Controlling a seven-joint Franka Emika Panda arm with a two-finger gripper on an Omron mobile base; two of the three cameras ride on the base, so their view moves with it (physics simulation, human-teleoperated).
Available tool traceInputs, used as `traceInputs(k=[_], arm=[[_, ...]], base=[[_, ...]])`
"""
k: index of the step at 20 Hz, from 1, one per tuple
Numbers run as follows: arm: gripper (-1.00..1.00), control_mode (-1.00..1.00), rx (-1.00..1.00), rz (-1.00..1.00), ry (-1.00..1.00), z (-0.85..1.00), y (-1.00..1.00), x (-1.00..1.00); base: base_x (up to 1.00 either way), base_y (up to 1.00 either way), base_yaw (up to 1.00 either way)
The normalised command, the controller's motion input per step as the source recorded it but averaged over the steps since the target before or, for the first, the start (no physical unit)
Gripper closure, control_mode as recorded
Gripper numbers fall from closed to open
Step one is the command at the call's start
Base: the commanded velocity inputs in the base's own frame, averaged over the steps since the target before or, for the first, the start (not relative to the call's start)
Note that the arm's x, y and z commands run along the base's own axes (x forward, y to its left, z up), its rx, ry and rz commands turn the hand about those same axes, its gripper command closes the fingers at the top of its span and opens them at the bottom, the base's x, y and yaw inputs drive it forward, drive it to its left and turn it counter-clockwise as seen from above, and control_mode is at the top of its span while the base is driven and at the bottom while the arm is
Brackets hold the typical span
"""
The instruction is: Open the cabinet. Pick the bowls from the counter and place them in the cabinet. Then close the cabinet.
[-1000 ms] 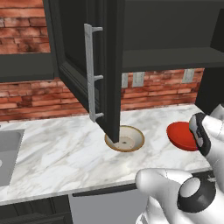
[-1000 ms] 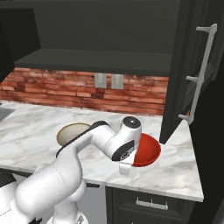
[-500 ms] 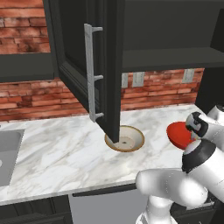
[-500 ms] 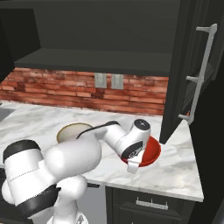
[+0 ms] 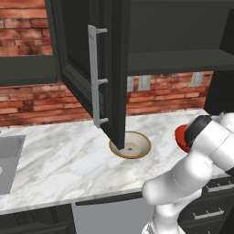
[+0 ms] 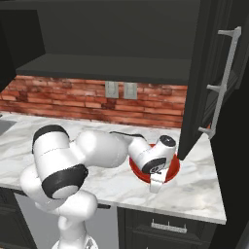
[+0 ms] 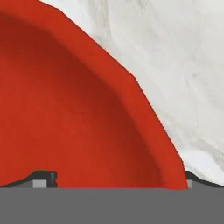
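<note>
The cabinet (image 5: 137, 41) hangs above the brick wall with its doors swung out: one door (image 5: 98, 73) with a long silver bar handle (image 5: 95, 77) juts forward over the surface (image 5: 59, 155), and in the right base view the other door (image 6: 206, 78) stands open past the red bowl (image 6: 171, 170). The cabinet's dark shelf (image 6: 102, 65) is exposed. The white marble surface runs below the cabinet. The tan-rimmed bowl (image 5: 137, 147) sits on it directly under the lower corner of the open door, partly hidden by that corner. The red bowl lies well to the right of the tan one, about midway between the surface's front and back edges. The tool (image 6: 156, 181) is low over the red bowl's near rim, its jaws spread wide on either side of the rim (image 7: 148, 118), gripping nothing.
</note>
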Motion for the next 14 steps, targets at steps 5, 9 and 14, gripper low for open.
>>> traceInputs(k=[5, 9, 14], arm=[[1.00, -1.00, 0.03, 0.00, 0.03, -0.40, 0.00, 0.28], [1.00, -1.00, 0.08, 0.00, 0.00, -0.14, -0.29, 0.19], [1.00, -1.00, 0.03, 0.00, -0.02, -0.07, -0.12, 0.05]], base=[[0.00, 0.00, 0.00], [0.00, 0.00, 0.00], [0.00, 0.00, 0.00]])
